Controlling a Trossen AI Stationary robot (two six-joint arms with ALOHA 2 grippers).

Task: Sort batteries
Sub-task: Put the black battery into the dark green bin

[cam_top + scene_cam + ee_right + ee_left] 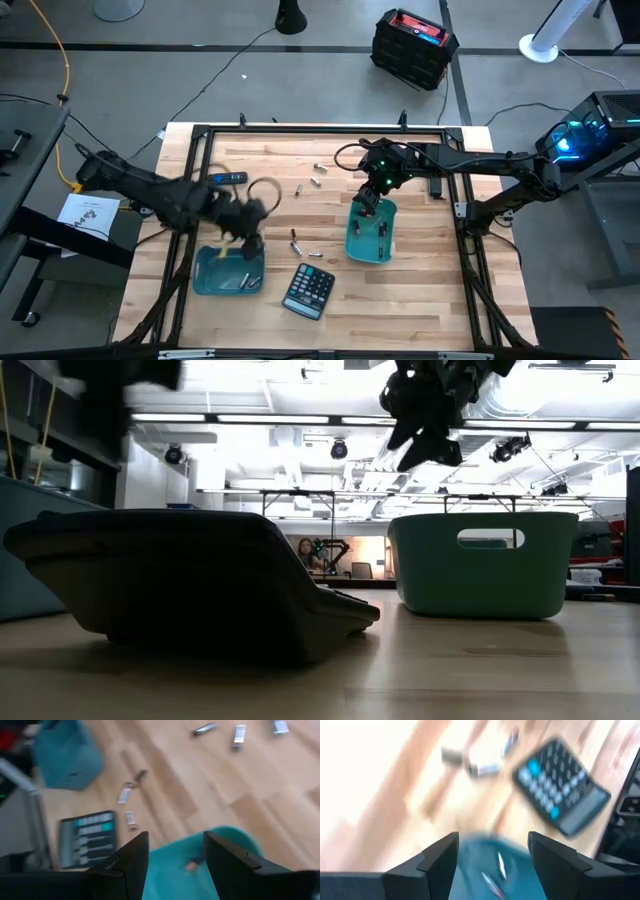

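Observation:
Several small batteries lie loose on the wooden table: three near the far middle (315, 180) and a few by the calculator (303, 247), also seen in the right wrist view (125, 795). My left gripper (250, 238) hovers open over the far edge of the shallow teal tray (225, 275). That tray holds a couple of thin batteries (500, 866). My right gripper (368, 203) hangs open above the deeper teal bin (372, 235), where several dark batteries lie inside. Nothing sits between the fingers of either gripper (493, 840) (175, 840).
A dark calculator (308, 290) lies near the front edge between the two containers and fills the low view's left (190, 585). A black remote-like stick (230, 178) lies toward the far left. Bare wood shows in the table's middle.

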